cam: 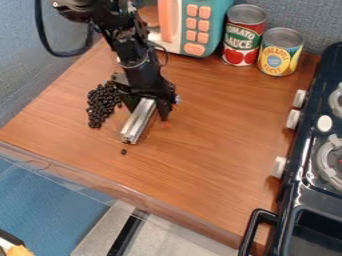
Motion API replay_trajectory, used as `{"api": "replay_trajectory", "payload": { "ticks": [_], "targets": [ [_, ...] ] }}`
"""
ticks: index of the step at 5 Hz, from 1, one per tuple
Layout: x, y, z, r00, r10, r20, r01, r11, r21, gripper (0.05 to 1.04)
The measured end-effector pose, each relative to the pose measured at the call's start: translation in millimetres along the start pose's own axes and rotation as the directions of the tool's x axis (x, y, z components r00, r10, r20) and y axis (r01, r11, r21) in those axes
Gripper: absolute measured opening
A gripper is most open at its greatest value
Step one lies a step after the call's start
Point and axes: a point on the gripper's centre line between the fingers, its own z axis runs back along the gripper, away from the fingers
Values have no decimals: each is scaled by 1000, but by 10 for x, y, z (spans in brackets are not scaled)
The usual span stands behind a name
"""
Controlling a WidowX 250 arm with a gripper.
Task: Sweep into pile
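Observation:
The black gripper (pixel 151 102) hangs low over the left-middle of the wooden table, shut on a silver metal bar (pixel 138 121). The bar points down and slightly left, with its far end close to the tabletop; whether it touches is hard to tell. Small black beans (pixel 101 104) lie bunched just left of the gripper, and some at the bunch's right edge are partly hidden behind the arm. One loose bean (pixel 123 151) sits apart, just below the bar's end.
A toy microwave (pixel 229 25) stands behind the arm, with a tomato sauce can (pixel 243 35) and a pineapple can (pixel 280 52) beside it. A dark toy stove (pixel 314 150) borders the right side. The table's front edge (pixel 120 189) has a clear raised strip.

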Motion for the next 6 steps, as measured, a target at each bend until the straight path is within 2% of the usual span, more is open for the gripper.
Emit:
{"api": "replay_trajectory", "payload": {
  "ticks": [3, 4, 5, 6],
  "targets": [
    [-1, -4, 7, 1000, 2, 1, -2, 1000, 2, 1000],
    [-81, -22, 125, 1000, 6, -24, -6, 1000, 2, 1001],
    [-5, -62, 531, 999, 12, 40, -13, 1000, 22, 1001],
    [-43, -135, 764, 997, 29, 77, -33, 998, 53, 1001]
  ]
}}
